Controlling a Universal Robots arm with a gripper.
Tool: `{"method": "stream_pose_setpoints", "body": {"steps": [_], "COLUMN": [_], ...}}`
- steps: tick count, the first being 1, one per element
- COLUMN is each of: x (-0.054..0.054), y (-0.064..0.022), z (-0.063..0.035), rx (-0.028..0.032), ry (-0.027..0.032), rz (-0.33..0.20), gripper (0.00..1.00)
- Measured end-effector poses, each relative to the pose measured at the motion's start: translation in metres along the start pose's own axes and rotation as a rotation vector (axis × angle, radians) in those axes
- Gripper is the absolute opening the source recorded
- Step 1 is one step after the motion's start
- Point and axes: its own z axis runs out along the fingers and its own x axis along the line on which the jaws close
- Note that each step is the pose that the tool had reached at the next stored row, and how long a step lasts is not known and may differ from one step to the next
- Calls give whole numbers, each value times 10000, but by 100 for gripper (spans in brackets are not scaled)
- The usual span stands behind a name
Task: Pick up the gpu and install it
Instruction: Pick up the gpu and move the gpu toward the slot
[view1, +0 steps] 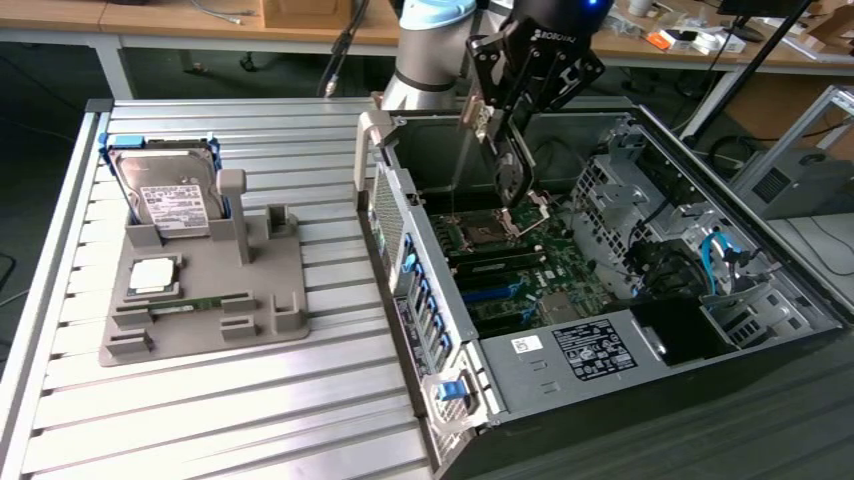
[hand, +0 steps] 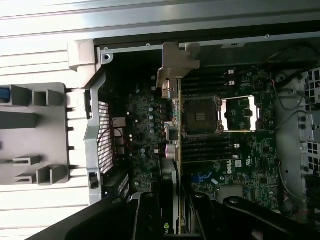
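And here we are over the open computer case (view1: 541, 375), sitting in the right half of the exterior view. The end effector (hand: 174, 210) hangs in the upper middle of that frame, clenched on the gpu (hand: 177, 150). The card is pinched flat between the two black fingers (hand: 147, 212) and hangs straight down into the case. Through the wrist camera the gpu reads as a narrow strip, edge-on, with its silver bracket (hand: 176, 62) at the end away from the fingers. Beneath it lies the motherboard (view1: 527, 285), and the card's line runs just beside the square CPU socket (hand: 201, 116); whether the card touches the board I cannot tell. Over on the exterior view's left, on the ribbed metal worktop (view1: 267, 420), the grey holder (view1: 274, 320) carries the hard drive (view1: 167, 195) standing upright at its back. A square chip (view1: 154, 275) lies flat below it in the frame, and a green memory stick (view1: 200, 302) lies just below the chip.
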Motion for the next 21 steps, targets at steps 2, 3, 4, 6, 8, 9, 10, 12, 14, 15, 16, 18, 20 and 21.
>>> {"method": "stream_pose_setpoints", "body": {"steps": [2,3,4,6,8,9,10,12,14,15,16,18,20,21], "x": [-18,-27,-37,-54,-71,-78,-86,-102,-118,-126,-138,-161,-176,-183], "y": [-3,-4,-4,-5,-4,-4,-5,-5,-5,-6,-6,-6,-6,-6], "z": [6,8,11,15,20,21,23,27,33,36,40,49,55,58], "rx": [3,4,4,7,11,12,14,16,15,14,15,15,15,15], "ry": [5,7,9,11,13,14,15,18,21,22,24,28,29,30], "rz": [0,0,0,0,1,2,1,2,1,2,1,1,2,2], "gripper": [27,27,27,27,27,27,27,27,27,27,27,27,27,27]}}
